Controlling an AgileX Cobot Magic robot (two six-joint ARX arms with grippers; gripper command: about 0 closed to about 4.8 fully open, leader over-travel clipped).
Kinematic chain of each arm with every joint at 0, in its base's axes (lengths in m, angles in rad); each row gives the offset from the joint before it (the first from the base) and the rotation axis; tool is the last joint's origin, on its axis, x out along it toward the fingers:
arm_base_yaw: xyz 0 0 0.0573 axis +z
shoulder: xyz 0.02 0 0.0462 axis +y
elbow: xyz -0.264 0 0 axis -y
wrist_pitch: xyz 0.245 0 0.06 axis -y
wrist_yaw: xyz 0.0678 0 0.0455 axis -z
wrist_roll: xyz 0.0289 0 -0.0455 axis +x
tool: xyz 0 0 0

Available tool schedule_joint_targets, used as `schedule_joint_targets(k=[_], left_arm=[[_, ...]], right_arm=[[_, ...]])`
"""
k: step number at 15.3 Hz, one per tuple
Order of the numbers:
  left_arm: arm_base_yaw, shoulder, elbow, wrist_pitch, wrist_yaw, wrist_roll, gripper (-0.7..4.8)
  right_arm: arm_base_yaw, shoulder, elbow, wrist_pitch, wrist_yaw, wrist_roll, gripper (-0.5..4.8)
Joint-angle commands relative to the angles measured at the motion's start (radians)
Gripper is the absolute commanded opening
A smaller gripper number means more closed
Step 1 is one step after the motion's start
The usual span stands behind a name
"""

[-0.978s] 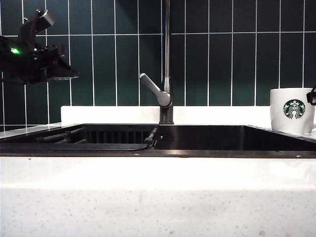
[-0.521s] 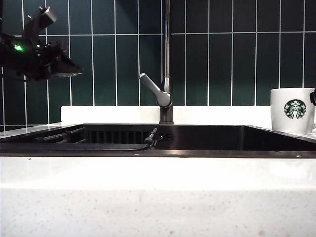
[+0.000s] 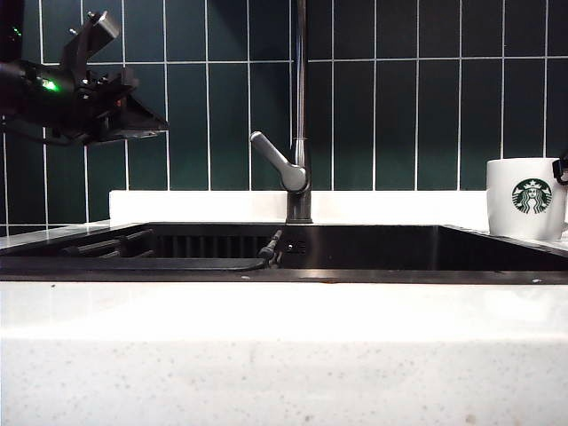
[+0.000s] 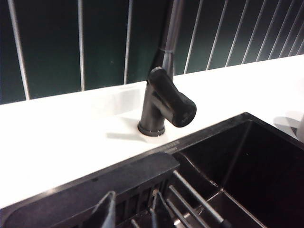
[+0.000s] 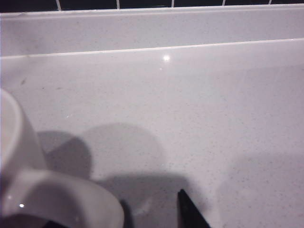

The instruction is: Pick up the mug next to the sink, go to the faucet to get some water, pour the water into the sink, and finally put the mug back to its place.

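At the right end of the surface (image 3: 284, 337), just beside the sink (image 3: 355, 253) rim, the mug (image 3: 525, 197) stands upright with its logo facing out. The right gripper (image 3: 562, 169) shows only as a dark tip at the mug's far side, while the left gripper (image 3: 133, 124) hangs high over the sink's left end, well apart from the faucet (image 3: 300, 133).

From the left wrist, faucet (image 4: 164, 95) and sink (image 4: 228, 171) fill the frame; whether those jaws are spread I cannot tell.

From the right wrist, the mug (image 5: 28, 175) handle sits close, one dark fingertip (image 5: 190, 213) beside it — jaws half open, holding nothing. Centre on the handle before closing — a skewed pinch could tip the mug.
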Motion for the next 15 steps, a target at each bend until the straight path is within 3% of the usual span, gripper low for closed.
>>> schedule_joint_targets(k=[1, 7, 8, 12, 15], left_arm=[[-0.002, 0.007, 0.004, -0.014, 0.008, 0.004, 0.99], [-0.002, 0.007, 0.004, -0.026, 0.026, 0.002, 0.99], [-0.002, 0.007, 0.004, -0.026, 0.026, 0.002, 0.99], [-0.002, 0.007, 0.004, -0.026, 0.026, 0.001, 0.99], [-0.002, 0.007, 0.005, -0.025, 0.056, 0.001, 0.99]], right_arm=[[0.001, 0.011, 0.003, 0.022, -0.002, -0.005, 2.33], [0.000, 0.056, 0.024, 0.030, 0.002, -0.007, 2.29], [0.000, 0.056, 0.029, 0.031, 0.002, -0.008, 2.10], [0.000, 0.056, 0.034, 0.037, 0.002, -0.051, 0.43], [0.001, 0.054, 0.034, 0.051, 0.001, -0.051, 0.08]])
